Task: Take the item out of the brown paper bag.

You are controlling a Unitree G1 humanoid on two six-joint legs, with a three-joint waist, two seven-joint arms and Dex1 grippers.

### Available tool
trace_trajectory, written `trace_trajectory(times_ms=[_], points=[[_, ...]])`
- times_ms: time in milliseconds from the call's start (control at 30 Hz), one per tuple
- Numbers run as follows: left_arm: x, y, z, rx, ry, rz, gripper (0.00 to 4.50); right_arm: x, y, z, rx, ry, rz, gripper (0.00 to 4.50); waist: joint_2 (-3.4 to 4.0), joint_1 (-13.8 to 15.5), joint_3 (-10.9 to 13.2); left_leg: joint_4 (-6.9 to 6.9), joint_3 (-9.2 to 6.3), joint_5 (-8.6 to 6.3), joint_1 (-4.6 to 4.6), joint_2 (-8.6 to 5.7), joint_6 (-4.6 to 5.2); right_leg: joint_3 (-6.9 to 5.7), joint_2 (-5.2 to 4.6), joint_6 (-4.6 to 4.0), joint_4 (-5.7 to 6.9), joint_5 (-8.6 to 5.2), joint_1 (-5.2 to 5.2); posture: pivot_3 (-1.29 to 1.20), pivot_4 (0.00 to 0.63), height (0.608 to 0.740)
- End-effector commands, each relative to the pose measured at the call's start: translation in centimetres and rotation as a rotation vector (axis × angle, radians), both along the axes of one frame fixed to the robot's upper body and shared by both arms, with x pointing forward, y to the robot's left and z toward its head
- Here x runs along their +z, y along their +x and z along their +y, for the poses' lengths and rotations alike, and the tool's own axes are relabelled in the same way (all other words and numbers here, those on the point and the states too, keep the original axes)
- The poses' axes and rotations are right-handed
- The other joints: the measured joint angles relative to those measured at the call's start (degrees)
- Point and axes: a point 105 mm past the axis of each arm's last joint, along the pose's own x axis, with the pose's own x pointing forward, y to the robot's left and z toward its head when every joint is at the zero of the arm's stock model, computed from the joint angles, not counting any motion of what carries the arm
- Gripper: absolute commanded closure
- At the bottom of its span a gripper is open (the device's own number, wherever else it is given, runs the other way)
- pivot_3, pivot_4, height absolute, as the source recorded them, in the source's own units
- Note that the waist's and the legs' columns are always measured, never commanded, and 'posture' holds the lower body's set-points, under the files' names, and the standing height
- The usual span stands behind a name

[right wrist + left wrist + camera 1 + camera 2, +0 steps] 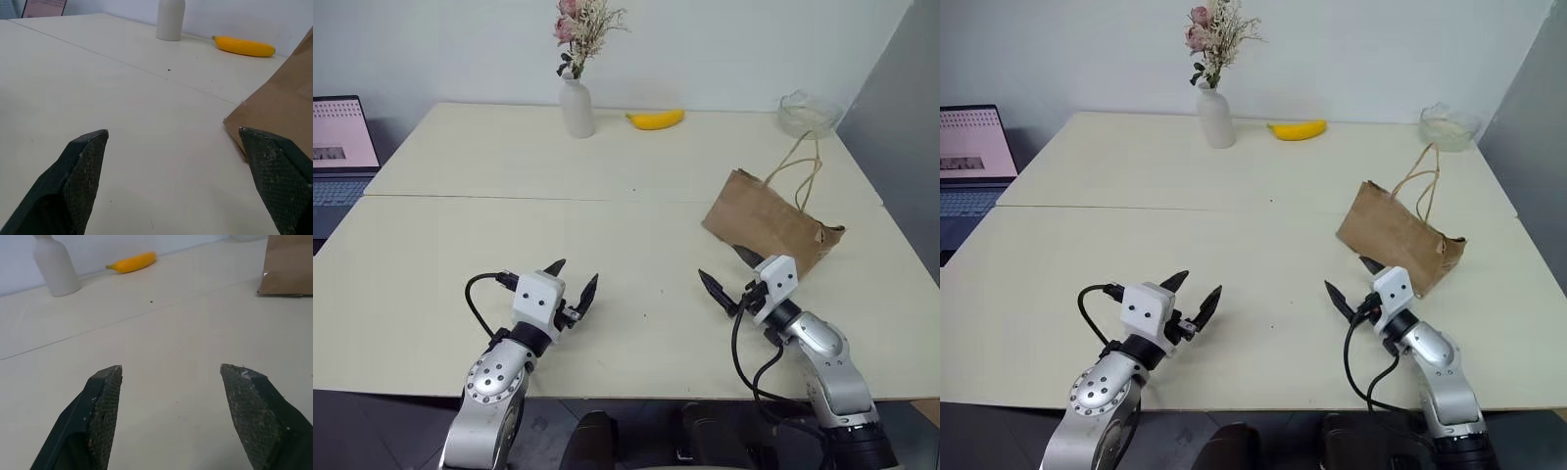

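Note:
The brown paper bag lies crumpled on its side at the right of the table, its two cord handles trailing toward the far edge. The item is hidden from view. My right gripper hovers open just in front of the bag's near end, one fingertip close to the paper, nothing between the fingers. My left gripper stands open and empty over bare table near the front edge, well to the left of the bag. In the right wrist view the bag sits beside one finger.
A white vase with dried flowers and a banana stand at the table's far edge. A clear glass bowl sits at the far right corner. A laptop rests off the table's left side.

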Motion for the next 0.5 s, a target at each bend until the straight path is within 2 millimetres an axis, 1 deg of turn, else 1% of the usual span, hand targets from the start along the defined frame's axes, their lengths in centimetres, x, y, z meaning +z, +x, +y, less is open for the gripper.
trace_trajectory(times_ms=[33, 200, 367, 433, 500], points=[[1.2, -0.6, -1.1, -0.050, -0.013, -0.041, 1.14, 0.7, 0.2, 0.0, 0.004, 0.019, -0.020, 0.00, 0.00, 0.00, 0.00, 0.00, 0.00, 0.00, 0.00, 0.00, 0.00, 0.00, 0.00, 0.00, 0.00, 0.00, 0.00, 0.00, 0.150, 0.740], [1.3, -0.6, -1.2, -0.043, 0.000, -0.042, 1.14, 0.5, 0.2, 0.2, 0.018, 0.014, -0.014, 0.00, 0.00, 0.00, 0.00, 0.00, 0.00, 0.00, 0.00, -0.01, 0.00, 0.00, 0.00, 0.00, 0.00, 0.00, 0.00, 0.00, 0.150, 0.740], [1.7, -0.5, -1.0, -0.025, 0.000, -0.060, 1.14, 0.4, 0.2, 0.2, 0.025, 0.009, -0.013, 0.00, 0.00, 0.00, 0.00, 0.00, -0.01, 0.00, 0.00, -0.01, 0.00, 0.01, 0.00, 0.00, 0.00, 0.00, 0.00, 0.00, 0.150, 0.740], [1.9, -0.4, -1.1, -0.042, -0.004, -0.053, 1.14, 0.5, 0.2, 0.2, 0.025, 0.006, -0.021, 0.00, 0.00, 0.00, 0.00, 0.00, -0.01, 0.00, 0.00, -0.01, 0.00, 0.00, 0.00, 0.00, 0.00, 0.00, 0.00, 0.00, 0.150, 0.740], [2.6, -0.6, -1.4, -0.097, -0.024, -0.059, 1.14, 1.1, 0.1, 0.0, 0.015, 0.007, -0.045, 0.00, 0.00, 0.00, 0.00, 0.00, 0.00, 0.00, 0.00, -0.01, 0.00, -0.01, 0.00, 0.00, 0.00, 0.00, 0.00, 0.00, 0.150, 0.740]])
